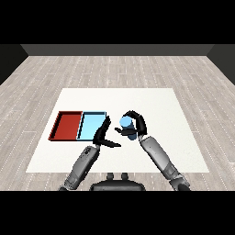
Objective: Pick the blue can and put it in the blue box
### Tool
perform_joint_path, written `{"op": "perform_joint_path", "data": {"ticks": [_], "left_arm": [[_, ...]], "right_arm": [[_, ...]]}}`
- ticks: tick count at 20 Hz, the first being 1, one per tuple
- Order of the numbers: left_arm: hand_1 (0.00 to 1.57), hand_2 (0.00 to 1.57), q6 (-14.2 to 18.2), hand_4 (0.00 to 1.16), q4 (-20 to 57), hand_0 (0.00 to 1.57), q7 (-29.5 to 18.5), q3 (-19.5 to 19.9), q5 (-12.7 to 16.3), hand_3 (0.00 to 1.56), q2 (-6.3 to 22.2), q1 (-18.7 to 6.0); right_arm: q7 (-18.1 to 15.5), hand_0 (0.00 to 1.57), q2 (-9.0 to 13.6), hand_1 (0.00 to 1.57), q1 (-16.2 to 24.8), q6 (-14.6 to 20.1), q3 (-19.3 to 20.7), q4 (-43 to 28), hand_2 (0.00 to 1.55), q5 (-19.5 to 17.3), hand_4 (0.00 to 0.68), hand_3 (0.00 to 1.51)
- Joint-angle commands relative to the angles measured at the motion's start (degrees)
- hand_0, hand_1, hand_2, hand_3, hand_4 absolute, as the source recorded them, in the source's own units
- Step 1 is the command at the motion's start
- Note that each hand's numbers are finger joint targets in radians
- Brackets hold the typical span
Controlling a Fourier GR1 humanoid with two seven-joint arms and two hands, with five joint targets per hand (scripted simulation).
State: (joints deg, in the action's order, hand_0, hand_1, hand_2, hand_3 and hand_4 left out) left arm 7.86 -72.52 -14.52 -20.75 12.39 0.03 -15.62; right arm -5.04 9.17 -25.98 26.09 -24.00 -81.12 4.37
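The blue can point(126, 125) is held, fingers curled round it, by the right hand point(137, 123); placement in the blue tray point(92, 125), at nine o'clock, remains undone.

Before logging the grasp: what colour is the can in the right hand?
Blue can, clearest in the head view.

Head view, down across table point(183, 110)

A red tray point(68, 126) lies on the white table point(156, 105) — left of the left hand's fingers point(105, 125) — grey plank floor point(114, 69) beyond.
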Motion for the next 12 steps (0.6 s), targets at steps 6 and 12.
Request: {"op": "perform_joint_path", "data": {"ticks": [6,12], "left_arm": [[0.00,0.00,0.3,0.00,6.4,0.00,-2.2,-0.6,4.1,0.00,0.0,-3.1],[0.00,0.00,2.8,0.00,10.3,0.00,-5.6,-3.0,6.2,0.00,0.0,-6.3]], "right_arm": [[1.9,1.48,-7.2,1.48,-2.3,-3.2,3.4,2.3,1.46,-7.0,0.606,1.39],[4.7,1.49,-8.5,1.49,2.8,-5.2,2.2,-5.4,1.47,-10.1,0.609,1.40]]}}
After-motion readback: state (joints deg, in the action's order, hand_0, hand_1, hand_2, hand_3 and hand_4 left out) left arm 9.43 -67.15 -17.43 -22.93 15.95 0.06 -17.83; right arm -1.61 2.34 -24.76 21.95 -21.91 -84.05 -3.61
